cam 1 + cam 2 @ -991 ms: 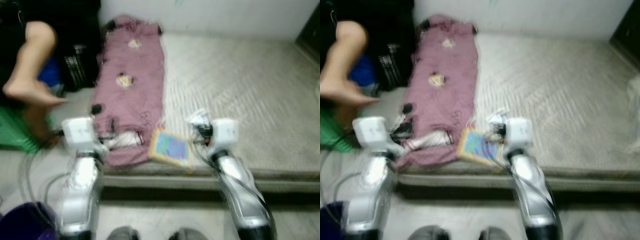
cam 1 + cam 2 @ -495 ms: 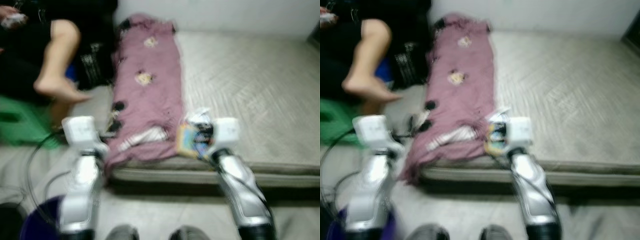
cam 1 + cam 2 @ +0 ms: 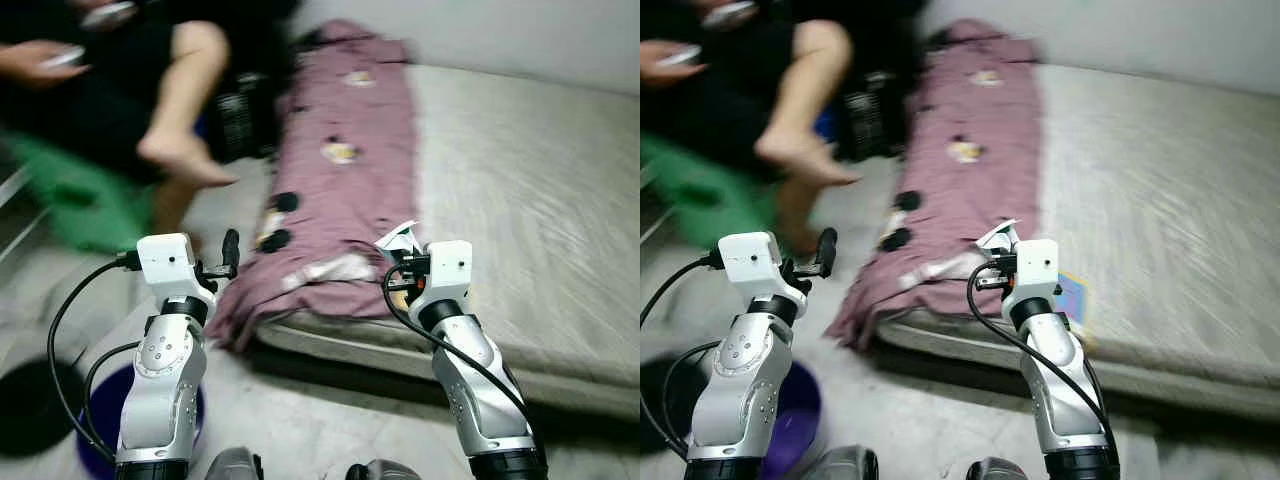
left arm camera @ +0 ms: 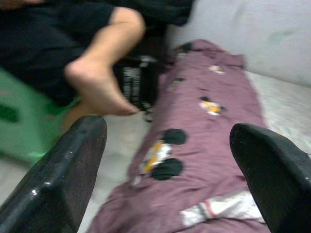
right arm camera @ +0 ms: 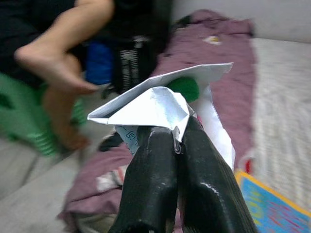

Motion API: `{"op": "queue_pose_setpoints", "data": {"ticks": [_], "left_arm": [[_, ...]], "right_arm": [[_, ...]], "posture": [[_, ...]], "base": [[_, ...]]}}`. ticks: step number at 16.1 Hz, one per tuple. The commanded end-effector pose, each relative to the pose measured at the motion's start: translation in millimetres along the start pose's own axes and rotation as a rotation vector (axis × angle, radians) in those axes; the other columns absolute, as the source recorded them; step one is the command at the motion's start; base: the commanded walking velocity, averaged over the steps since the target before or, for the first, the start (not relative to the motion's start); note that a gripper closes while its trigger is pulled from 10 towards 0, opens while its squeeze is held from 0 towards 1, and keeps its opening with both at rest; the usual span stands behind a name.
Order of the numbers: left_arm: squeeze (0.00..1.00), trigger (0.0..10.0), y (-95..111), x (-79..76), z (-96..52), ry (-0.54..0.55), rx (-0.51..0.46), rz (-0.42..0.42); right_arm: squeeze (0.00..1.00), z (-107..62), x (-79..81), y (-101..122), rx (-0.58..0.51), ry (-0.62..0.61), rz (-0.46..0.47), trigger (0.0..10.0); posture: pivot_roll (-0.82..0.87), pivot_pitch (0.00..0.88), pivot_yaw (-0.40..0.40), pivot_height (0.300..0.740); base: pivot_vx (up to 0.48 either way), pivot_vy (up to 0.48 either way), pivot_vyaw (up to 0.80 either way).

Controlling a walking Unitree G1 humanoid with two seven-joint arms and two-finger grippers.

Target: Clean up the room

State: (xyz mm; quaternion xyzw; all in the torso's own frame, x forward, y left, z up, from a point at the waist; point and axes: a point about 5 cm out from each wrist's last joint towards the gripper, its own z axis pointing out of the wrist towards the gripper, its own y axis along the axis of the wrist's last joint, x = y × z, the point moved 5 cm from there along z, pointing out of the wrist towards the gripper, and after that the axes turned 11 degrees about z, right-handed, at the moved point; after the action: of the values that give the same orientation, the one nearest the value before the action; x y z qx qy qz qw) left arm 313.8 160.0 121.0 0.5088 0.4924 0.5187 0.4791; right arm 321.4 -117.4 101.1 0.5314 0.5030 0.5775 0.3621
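My right gripper (image 5: 177, 138) is shut on a crumpled white paper wrapper (image 5: 155, 102), held up over the near edge of the mattress (image 3: 540, 200); the wrapper (image 3: 398, 238) shows in the head views too. My left gripper (image 4: 167, 145) is open and holds nothing, raised in front of a mauve blanket (image 3: 350, 170) with cartoon prints. That blanket runs along the mattress's left side and hangs over its front corner. A colourful picture book (image 3: 1072, 298) lies on the mattress just behind my right wrist.
A person sits at the left on a green stool (image 3: 80, 200), bare foot (image 3: 185, 160) hanging near the blanket. A black bag (image 3: 240, 120) stands between them. A purple bucket (image 3: 100, 420) sits on the floor by my left arm, with a dark round object (image 3: 30, 405) beside it.
The view has swung left, so the mattress and blanket sit further right and the person fills more of the left. Both arms keep their pose; the right still holds the wrapper.
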Motion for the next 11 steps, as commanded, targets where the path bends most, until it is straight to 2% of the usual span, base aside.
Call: {"op": "queue_pose_setpoints", "data": {"ticks": [1, 11], "left_arm": [[0.00, 10.0, 0.2, 2.1, -1.0, 0.011, 0.003, 0.012], [0.00, 10.0, -0.6, 1.1, -1.1, 0.012, 0.001, 0.014]], "right_arm": [[0.00, -0.2, 0.0, 6.4, -0.019, 0.005, -0.006, 10.0], [0.00, 0.1, 6.2, 4.0, -0.007, 0.054, -0.005, 10.0]], "posture": [[-0.03, 0.055, -0.038, 0.740], [-0.02, 0.045, -0.041, 0.740]], "base": [[0.000, 0.000, 0.80], [0.000, 0.000, 0.80]]}}
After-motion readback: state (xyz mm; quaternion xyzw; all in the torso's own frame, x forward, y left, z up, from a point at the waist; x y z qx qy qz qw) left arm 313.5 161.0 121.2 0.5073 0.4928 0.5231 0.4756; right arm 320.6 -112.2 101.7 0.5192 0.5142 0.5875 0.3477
